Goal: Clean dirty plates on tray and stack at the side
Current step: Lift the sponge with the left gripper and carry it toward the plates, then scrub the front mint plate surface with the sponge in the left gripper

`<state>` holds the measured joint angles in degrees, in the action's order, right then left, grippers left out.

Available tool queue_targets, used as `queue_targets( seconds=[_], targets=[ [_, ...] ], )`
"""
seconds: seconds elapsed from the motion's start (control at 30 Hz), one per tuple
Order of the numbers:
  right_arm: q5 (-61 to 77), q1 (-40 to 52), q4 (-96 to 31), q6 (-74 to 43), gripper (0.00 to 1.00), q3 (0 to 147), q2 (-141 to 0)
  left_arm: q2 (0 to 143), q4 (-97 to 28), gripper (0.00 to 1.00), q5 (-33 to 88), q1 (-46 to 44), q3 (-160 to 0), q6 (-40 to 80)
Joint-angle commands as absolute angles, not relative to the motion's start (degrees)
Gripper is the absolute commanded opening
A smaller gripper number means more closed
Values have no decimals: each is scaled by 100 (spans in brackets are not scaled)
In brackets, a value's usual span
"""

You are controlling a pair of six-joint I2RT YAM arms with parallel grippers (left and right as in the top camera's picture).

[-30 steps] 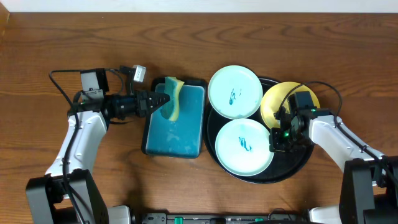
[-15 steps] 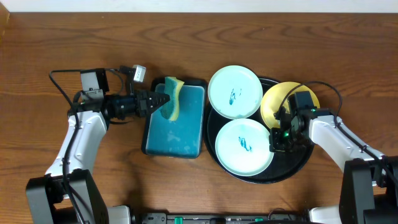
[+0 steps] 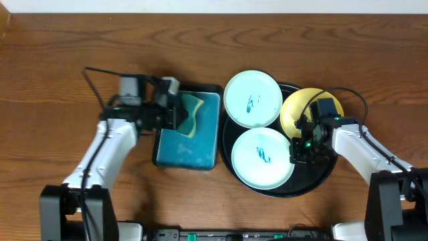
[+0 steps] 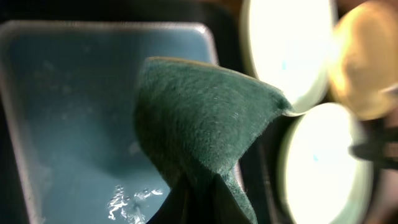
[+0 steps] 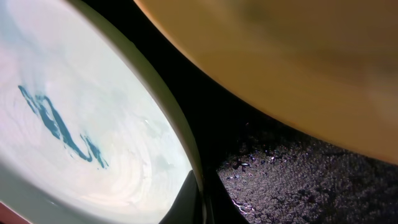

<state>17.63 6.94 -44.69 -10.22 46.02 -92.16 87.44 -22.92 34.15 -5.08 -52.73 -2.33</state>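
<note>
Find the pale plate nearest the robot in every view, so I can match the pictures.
Overhead: the front plate lies centre-right, low on the black tray.
Left wrist: the front plate is at lower right, right of the sponge.
Right wrist: the front plate fills the left side, teal scribble showing.
Shared landmark: the yellow plate, up and right of it in all three.

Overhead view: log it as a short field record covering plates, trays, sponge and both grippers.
black tray: carries all three plates
far mint plate: teal scribble, unwiped
near mint plate: teal scribble, unwiped
yellow plate: partly hidden by right arm
sponge: pinched by left gripper, over teal tray
right gripper: at near mint plate's right rim, grip unclear
</note>
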Motion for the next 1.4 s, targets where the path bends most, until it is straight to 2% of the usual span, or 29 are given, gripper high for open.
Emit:
queue_targets(
  seconds=[0.0, 0.4, 0.57, 0.8, 1.0, 1.1, 1.37],
  targets=[
    [1846, 760, -4434, -961, 1, 4637, -9238, 8689, -2418, 7, 1243, -1109, -5284, 40],
    [1848, 762, -4431, -961, 1, 4637, -9238, 8689, -2650, 8, -1332, -2510, -5363, 228],
    [1848, 760, -4423, -961, 1, 4637, -9238, 8689, -2650, 8, -1439, -2672, -5363, 285],
    [1848, 760, -4394, -965, 1, 4637, -9238, 8615, -2742, 8, -1000, -2683, -5518, 314],
    [1848, 762, -4381, -1223, 1, 4637, -9238, 8261, -2587, 7, 987, -2711, -5752, 867],
    [1852, 762, -4351, -1256, 1, 4637, -9238, 8246, -2373, 7, 1616, -2893, -5749, 1258],
    [1852, 762, -4359, -1286, 1, 4637, -9238, 8672, -1837, 8, 1579, -3983, -5745, 2025]
  ],
)
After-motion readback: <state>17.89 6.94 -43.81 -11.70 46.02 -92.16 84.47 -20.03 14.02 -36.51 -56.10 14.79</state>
